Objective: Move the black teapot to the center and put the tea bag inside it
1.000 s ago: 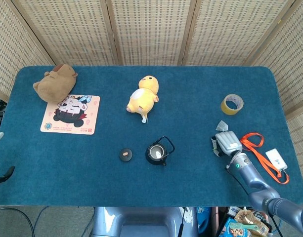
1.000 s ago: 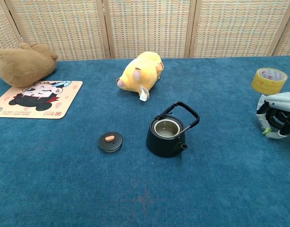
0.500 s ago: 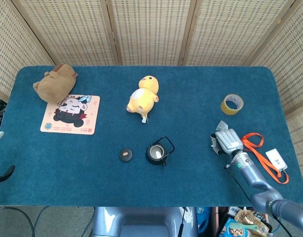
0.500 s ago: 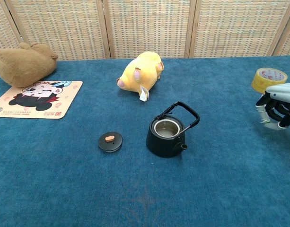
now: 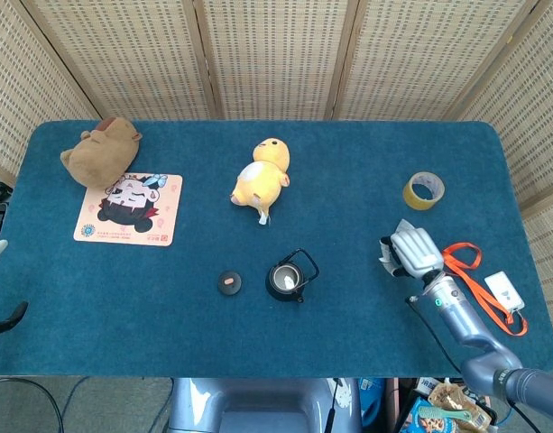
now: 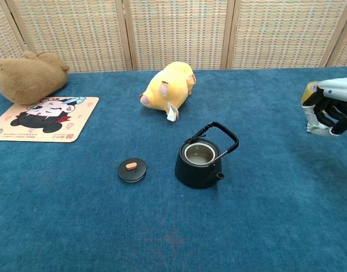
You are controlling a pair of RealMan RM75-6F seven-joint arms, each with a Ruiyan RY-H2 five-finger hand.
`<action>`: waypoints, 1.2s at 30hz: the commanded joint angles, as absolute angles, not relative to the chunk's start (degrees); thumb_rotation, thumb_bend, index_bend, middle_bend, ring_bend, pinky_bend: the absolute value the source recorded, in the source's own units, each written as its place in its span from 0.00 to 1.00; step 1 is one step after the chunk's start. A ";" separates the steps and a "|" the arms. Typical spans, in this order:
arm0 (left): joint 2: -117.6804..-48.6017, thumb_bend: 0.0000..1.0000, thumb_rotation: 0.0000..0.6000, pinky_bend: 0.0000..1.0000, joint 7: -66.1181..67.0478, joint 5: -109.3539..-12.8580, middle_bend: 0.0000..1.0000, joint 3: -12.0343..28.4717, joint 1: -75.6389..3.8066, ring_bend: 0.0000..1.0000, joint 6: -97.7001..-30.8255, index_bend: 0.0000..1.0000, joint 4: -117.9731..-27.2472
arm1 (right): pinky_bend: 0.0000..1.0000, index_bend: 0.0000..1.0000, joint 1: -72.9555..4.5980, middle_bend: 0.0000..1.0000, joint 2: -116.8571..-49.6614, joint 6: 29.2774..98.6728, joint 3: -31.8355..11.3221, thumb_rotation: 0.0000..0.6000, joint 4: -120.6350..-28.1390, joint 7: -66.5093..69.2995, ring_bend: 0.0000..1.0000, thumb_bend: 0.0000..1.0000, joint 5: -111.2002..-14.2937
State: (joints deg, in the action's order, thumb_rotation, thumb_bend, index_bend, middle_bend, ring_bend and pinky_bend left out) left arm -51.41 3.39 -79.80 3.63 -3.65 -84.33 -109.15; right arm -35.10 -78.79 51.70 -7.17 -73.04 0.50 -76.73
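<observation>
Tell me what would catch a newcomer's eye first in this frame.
Probably the small black teapot with its hoop handle, lid off, at the middle of the blue cloth-covered table, its round black lid lying just to its left in the picture. Behind it sprawls a bright yellow plush toy. At the right edge the robot's right hand hangs above the cloth, fingers curled around a small pale thing, beside a yellow roll of tape.

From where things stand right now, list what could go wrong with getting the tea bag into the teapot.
1. The right hand holds the tea bag by curled fingers; it may slip on the way across.
2. The black teapot has its handle tipped to the side of a narrow opening, so the hand could knock it or miss.
3. The lid and yellow plush lie close and could be bumped.
</observation>
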 commanded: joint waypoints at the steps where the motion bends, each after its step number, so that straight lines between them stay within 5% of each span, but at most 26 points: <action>1: -51.33 0.31 1.00 0.00 3.38 -79.80 0.00 3.65 -3.68 0.00 -84.31 0.00 -109.22 | 0.89 0.68 -35.14 0.84 -77.06 53.11 -7.91 1.00 -75.59 1.03 0.80 0.76 -77.57; 36: -51.36 0.32 1.00 0.00 2.50 -79.95 0.00 3.14 -3.15 0.00 -84.49 0.00 -108.33 | 0.89 0.70 -39.58 0.84 -65.79 57.33 -13.14 1.00 -92.87 20.59 0.80 0.76 -85.50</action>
